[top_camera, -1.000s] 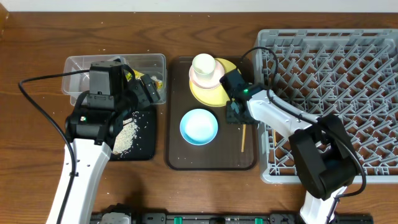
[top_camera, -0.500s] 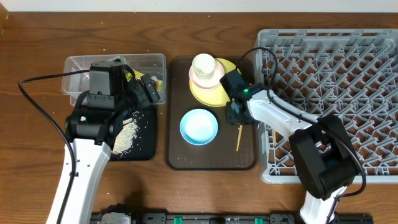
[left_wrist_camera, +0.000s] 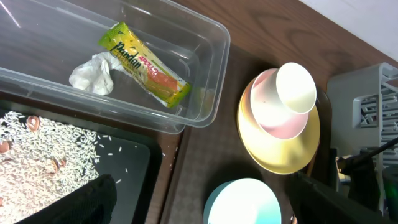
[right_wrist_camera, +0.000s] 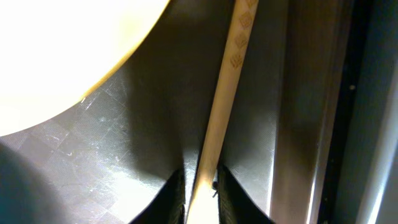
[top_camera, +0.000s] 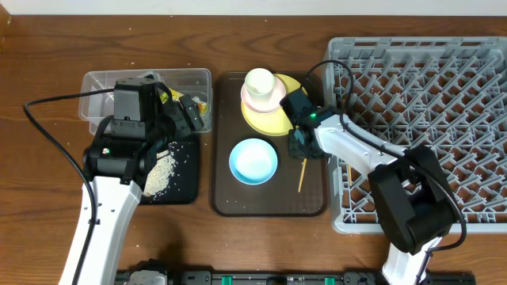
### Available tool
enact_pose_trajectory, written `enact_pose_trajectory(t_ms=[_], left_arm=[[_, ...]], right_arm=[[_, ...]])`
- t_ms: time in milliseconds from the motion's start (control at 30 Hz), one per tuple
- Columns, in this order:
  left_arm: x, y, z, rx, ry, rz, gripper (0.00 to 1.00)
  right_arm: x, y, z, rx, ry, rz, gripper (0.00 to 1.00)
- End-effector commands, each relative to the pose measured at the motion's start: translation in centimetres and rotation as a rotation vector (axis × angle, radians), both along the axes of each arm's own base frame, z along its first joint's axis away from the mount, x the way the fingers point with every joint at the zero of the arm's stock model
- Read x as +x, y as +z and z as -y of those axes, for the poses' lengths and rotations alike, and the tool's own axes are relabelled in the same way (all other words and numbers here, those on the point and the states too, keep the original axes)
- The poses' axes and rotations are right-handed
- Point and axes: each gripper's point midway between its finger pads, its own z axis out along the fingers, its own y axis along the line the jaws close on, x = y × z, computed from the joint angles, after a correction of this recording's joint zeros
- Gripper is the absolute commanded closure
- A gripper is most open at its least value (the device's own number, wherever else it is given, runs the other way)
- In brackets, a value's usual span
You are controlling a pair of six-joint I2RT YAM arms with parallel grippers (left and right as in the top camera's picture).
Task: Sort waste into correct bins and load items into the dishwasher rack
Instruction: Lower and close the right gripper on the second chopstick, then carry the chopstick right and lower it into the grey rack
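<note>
My right gripper (top_camera: 299, 147) is down on the dark-brown serving tray, closing on the thin wooden chopsticks (right_wrist_camera: 227, 81). They show as one pale stick running out between the fingers (right_wrist_camera: 176, 194). From above, the stick (top_camera: 301, 176) slants toward the tray's front. Beside it the white cup (top_camera: 260, 81) sits in the pale pink bowl (left_wrist_camera: 266, 118) on the yellow plate (top_camera: 269, 120). The light blue bowl (top_camera: 253, 161) lies in front of them. My left gripper (left_wrist_camera: 211, 210) hangs open above the tub and tray. The green-and-yellow wrapper (left_wrist_camera: 144, 66) and white tissue (left_wrist_camera: 93, 73) lie in the clear tub (left_wrist_camera: 214, 74).
Rice scraps (left_wrist_camera: 37, 146) are spread in the shallow black tray (top_camera: 184, 184). The grey dishwasher rack (top_camera: 428, 119) stands at the right, touching the brown serving tray (top_camera: 269, 206). My right arm reaches across the rack's left wall.
The right jaws are closing on the chopstick. Its free end has swung a little to the left on the tray. The left arm has not moved.
</note>
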Motion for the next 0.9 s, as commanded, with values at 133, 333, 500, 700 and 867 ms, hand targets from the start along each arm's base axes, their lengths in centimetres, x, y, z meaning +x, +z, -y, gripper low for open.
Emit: enact_pose_trajectory(t_ms=[133, 333, 500, 700, 867], left_arm=[[0.16, 0.44, -0.21, 0.004, 0.007, 0.01, 0.09], [0.16, 0.44, -0.21, 0.004, 0.007, 0.01, 0.1], [0.16, 0.44, -0.21, 0.004, 0.007, 0.01, 0.1], [0.16, 0.44, -0.21, 0.004, 0.007, 0.01, 0.1], [0.16, 0.44, -0.21, 0.004, 0.007, 0.01, 0.1]], right_arm=[[-1.45, -2.5, 1.36, -0.061, -0.002, -0.059, 0.8], [-1.36, -2.51, 1.29, -0.058, -0.002, -0.055, 0.91], [-1.4, -2.53, 1.31, -0.059, -0.003, -0.056, 0.91], [-1.5, -2.55, 1.35, -0.059, -0.007, -0.06, 0.98], [-1.76, -2.43, 1.38, -0.057, -0.014, -0.072, 0.99]])
